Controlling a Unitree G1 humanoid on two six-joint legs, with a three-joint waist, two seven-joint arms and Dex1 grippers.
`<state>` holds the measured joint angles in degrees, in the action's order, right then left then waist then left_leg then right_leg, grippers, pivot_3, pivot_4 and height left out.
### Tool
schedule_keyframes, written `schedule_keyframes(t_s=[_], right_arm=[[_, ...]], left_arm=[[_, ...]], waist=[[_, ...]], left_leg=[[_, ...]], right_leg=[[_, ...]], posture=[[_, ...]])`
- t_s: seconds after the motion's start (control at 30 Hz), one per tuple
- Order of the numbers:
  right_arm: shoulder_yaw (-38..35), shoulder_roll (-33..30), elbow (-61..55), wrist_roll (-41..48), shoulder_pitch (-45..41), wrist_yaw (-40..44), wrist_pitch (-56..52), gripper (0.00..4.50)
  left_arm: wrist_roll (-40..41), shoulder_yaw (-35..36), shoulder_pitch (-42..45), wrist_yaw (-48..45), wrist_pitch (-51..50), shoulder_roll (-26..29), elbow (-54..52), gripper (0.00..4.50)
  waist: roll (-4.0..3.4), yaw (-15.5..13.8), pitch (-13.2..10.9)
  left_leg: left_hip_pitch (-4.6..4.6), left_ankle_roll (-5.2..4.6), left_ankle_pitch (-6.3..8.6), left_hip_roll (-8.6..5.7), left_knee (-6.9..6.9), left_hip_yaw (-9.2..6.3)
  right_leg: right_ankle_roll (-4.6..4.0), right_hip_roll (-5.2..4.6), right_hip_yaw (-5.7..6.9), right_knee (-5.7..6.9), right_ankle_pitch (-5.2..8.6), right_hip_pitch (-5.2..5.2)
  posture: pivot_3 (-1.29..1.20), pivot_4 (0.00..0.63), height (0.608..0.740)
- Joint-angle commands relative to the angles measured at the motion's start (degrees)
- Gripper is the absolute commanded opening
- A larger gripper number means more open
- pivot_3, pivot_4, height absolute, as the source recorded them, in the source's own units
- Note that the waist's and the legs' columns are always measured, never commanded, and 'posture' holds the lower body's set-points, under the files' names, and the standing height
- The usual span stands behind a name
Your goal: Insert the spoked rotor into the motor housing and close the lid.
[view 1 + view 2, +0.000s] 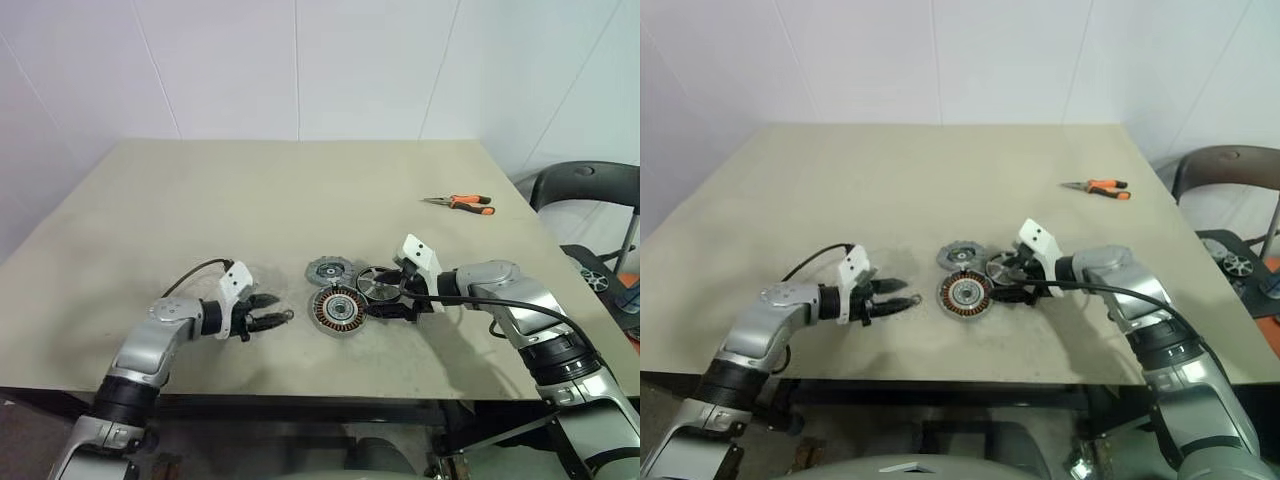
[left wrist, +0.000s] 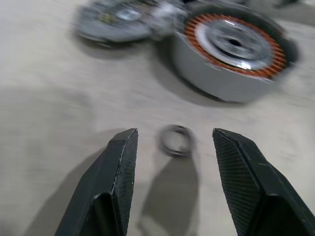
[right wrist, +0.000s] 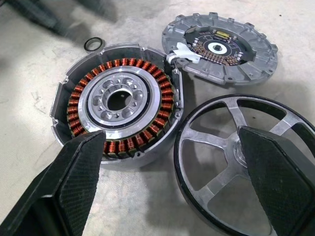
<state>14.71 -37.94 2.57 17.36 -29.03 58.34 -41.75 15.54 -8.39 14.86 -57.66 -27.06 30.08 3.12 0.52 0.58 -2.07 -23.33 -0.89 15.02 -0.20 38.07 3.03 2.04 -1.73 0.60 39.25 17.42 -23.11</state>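
Where the head views look down on a beige table [image 1: 200, 200], the housing [image 1: 339, 311] sits near the front edge and serves as the landmark for everything else. Just behind it, toward the wall, lies the lid [image 1: 329, 269], and just to its right lies the rotor [image 1: 379, 283], flat on the table, with its rim close against the housing wall. From the right comes the right gripper [image 1: 398, 298], its two black fingers spread wide, one over the rotor and one by the housing's near side; whether they touch either part cannot be told. From the left, a little apart from the housing, hangs the left gripper [image 1: 274, 309], its fingers parted and holding nothing. Far behind and to the right of the housing lie orange-handled pliers [image 1: 462, 203]. Details that the head views lack come from the wrist views: copper coils ringing a silver centre inside the housing, a circuit board inside the lid [image 3: 220, 47], the rotor's spokes [image 3: 231, 162], and a small dark ring [image 2: 175, 140] lying on the table between the left fingers [image 2: 117, 182], just short of the housing.
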Motion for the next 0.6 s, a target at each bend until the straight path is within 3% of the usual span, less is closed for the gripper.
schedule_keyframes(t_s=[0.03, 0.23, 0.6], right_arm=[[-0.77, 0.04, -0.14, -0.27, 0.26, -0.12, -0.15, 4.50], [-0.91, -0.15, -0.22, -0.43, 0.38, -0.02, -0.20, 4.50], [-0.95, -0.24, -0.35, -0.78, 0.70, -0.34, -0.23, 4.50]], left_arm=[[-0.05, 1.90, 2.31, 4.10, 0.54, -2.03, 0.93, 2.58], [-2.74, 0.53, 3.66, 6.87, 2.24, -2.38, 3.28, 4.47], [-1.94, -3.64, 1.40, 2.84, -1.47, -1.94, -1.37, 4.47]], waist=[[0.00, -0.07, 0.00], [0.01, 0.03, 0.00], [0.00, -0.02, 0.01]], left_leg=[[0.00, 0.00, 0.00, 0.00, 0.01, 0.00], [0.01, -0.01, 0.00, 0.00, 0.02, 0.00], [0.01, -0.01, 0.00, 0.00, 0.01, 0.00]], right_leg=[[0.00, 0.00, 0.00, 0.00, 0.00, 0.00], [0.02, 0.01, 0.00, 0.00, -0.01, 0.01], [0.01, 0.00, 0.00, -0.02, 0.00, 0.03]], posture=[[0.00, 0.000, 0.740], [0.00, 0.000, 0.740], [0.00, 0.000, 0.740]])
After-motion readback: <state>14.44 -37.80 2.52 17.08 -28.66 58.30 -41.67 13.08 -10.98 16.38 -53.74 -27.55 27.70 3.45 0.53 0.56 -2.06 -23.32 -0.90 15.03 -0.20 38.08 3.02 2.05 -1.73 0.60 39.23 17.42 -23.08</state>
